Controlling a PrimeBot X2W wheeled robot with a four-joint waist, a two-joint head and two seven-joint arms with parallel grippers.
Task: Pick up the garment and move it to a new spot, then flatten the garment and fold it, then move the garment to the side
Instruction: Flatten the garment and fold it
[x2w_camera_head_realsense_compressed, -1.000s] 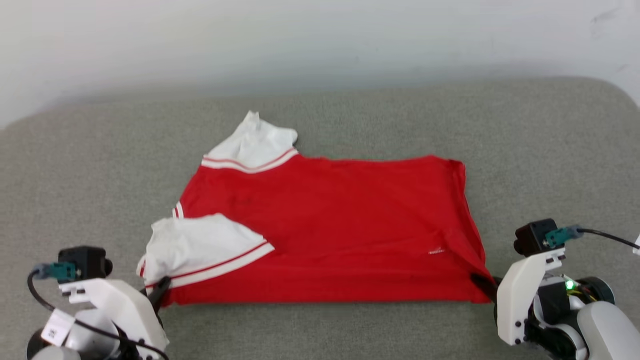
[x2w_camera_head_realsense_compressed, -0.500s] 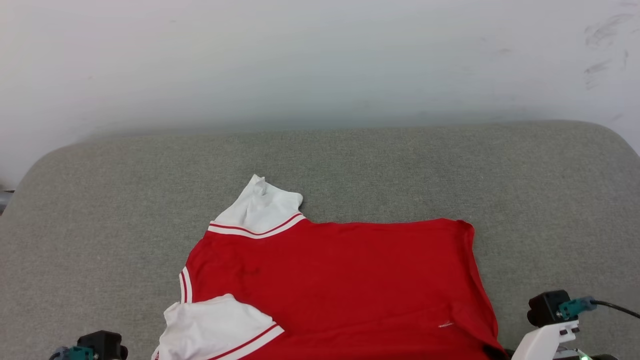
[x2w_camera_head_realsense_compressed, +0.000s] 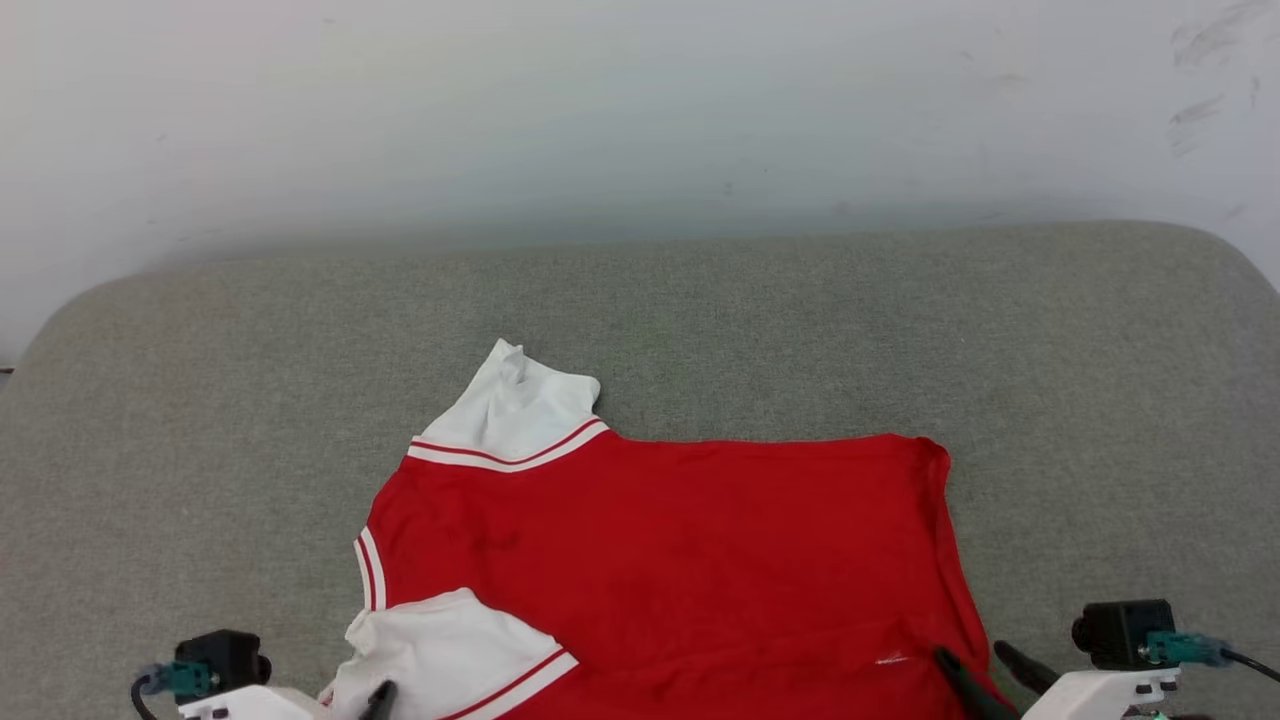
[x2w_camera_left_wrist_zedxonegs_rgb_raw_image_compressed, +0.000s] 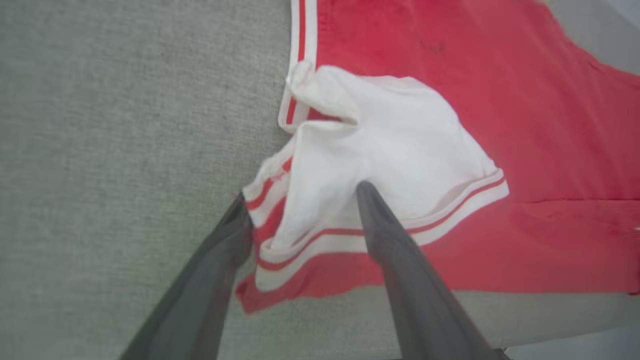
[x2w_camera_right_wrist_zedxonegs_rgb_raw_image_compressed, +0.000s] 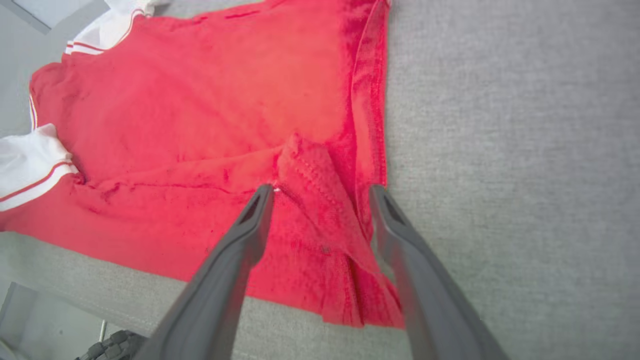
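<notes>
Changed: right gripper, earlier pinched, now splayed astride jersey hem.
Left gripper: splayed astride sleeve.
Room: cushion beyond.

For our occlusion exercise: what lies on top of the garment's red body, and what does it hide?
A white sleeve with striped trim lies folded over the near left corner of the garment. The red fabric beneath it is covered, unseen.

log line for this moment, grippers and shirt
left gripper: open, astride white sleeve | right gripper: open, astride bunched red hem corner | garment: lying on grey cushion
</notes>
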